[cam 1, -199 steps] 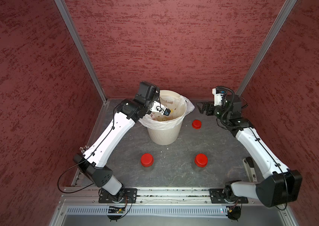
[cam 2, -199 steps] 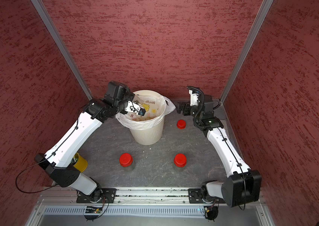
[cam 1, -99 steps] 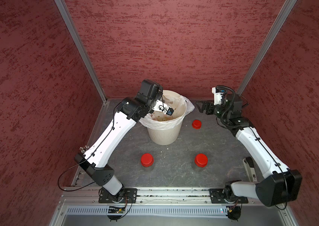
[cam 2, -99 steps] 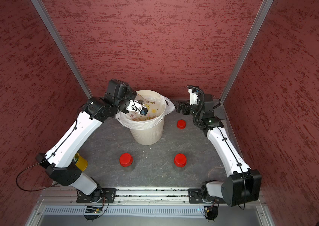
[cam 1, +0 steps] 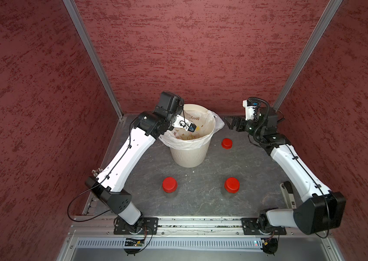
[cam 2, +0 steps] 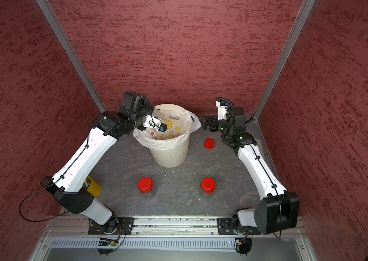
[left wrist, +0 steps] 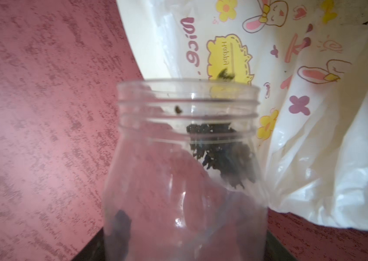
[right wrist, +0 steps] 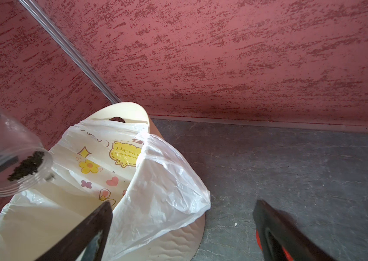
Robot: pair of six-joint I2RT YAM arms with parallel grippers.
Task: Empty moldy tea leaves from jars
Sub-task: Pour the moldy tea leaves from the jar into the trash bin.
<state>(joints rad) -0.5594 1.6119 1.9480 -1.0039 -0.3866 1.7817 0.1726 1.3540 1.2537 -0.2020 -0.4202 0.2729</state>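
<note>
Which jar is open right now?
The jar in the left hand, tipped over the bin: no lid, mouth bare. The front left jar and front right jar stand capped in red.

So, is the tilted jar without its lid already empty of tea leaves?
No, a clump of dark tea leaves sits inside the open jar, near its mouth.

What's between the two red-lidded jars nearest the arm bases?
Nothing but bare grey tabletop separates the left jar and the right jar, seen in both top views.
</note>
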